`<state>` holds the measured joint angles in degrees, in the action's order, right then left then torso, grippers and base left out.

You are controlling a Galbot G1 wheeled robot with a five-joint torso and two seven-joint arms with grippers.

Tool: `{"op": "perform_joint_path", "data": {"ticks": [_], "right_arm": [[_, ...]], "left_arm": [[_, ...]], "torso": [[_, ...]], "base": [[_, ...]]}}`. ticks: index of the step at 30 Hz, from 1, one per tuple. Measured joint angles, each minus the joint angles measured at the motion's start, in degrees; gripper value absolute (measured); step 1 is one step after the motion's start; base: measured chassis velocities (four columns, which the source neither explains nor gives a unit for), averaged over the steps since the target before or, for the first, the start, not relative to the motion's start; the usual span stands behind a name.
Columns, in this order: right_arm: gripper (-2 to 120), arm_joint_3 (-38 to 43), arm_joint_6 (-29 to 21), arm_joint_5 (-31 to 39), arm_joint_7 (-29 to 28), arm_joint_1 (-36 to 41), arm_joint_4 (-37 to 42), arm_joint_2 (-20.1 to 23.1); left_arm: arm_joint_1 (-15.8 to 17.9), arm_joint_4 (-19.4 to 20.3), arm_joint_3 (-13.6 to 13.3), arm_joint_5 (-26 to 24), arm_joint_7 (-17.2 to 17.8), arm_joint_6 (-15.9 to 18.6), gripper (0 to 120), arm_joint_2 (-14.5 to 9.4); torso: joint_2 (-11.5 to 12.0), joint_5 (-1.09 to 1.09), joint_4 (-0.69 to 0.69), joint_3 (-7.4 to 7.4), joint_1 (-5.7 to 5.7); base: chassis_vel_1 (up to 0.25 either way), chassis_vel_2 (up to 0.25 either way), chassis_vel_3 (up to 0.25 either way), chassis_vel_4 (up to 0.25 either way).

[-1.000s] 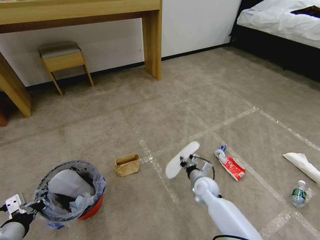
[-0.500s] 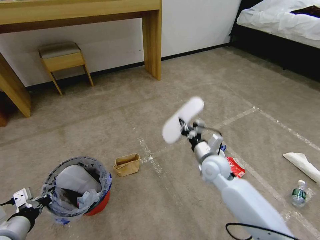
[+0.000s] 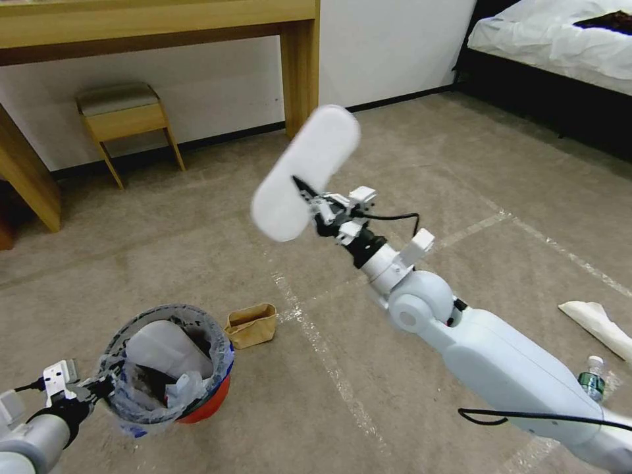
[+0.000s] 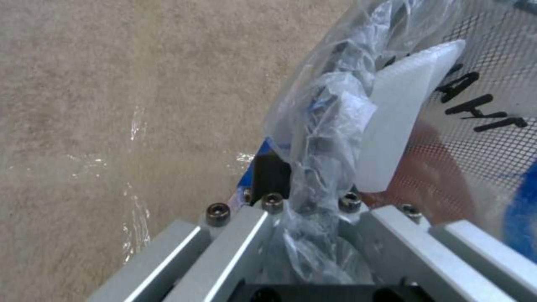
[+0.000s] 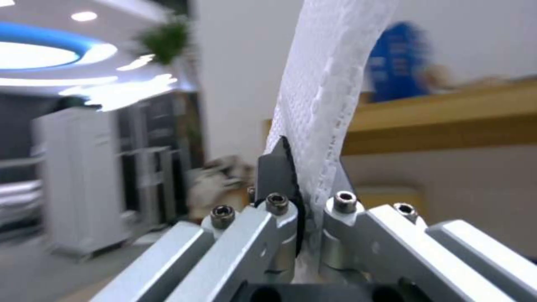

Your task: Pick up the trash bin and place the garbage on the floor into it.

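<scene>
**Slipper raised above the carpet, bin gripped at its rim**

We found the right end effector (image 3: 308, 195) clenched on a white slipper (image 3: 306, 172), pinching it at one edge; in the right wrist view the slipper (image 5: 330, 96) sat squeezed between the two fingers. The slipper was held high above the floor (image 3: 197, 263), tilted, with its long side pointing up and away from the robot.

We found the left end effector (image 3: 99, 390) at the lower left, clamped on the rim of the trash bin (image 3: 197, 405). The left wrist view showed the clear bag (image 4: 324, 126) of the bin bunched between its fingers, black lettering visible on the plastic. The bin was lined with that bag and already held white and dark litter.

On the floor we noted a brown paper bag (image 3: 251, 324) just beside the bin, a white paper wad (image 3: 599, 326) far to the right, and a small plastic bottle (image 3: 592, 376) near it, partly behind the right arm. A wooden desk (image 3: 299, 79) and a stool (image 3: 122, 112) stood by the wall, a bed (image 3: 559, 39) at upper right.
</scene>
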<state>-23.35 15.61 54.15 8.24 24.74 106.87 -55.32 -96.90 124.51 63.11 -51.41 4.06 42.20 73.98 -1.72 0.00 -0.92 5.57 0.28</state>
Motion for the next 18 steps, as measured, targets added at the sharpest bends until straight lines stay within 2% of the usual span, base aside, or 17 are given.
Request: {"op": "perform_joint_path", "data": {"ticks": [7, 18], "right_arm": [[0, -10.4, 1.8, -1.6, 3.4, -9.7, -3.3, -2.0], [0, -21.1, 4.5, -7.1, 5.0, -14.7, -9.7, -6.1]], "left_arm": [[0.3, -0.4, -0.9, -0.1, 0.1, 0.0, 1, -0.4], [1.2, -1.0, -1.9, -0.8, 0.4, 0.0, 1, -1.8]], "torso": [[0.0, -0.01, 0.0, -0.01, 0.0], [0.0, 0.0, 0.0, -0.01, 0.0]], "base": [[0.0, 0.0, 0.0, 0.0], [0.0, 0.0, 0.0, 0.0]]}}
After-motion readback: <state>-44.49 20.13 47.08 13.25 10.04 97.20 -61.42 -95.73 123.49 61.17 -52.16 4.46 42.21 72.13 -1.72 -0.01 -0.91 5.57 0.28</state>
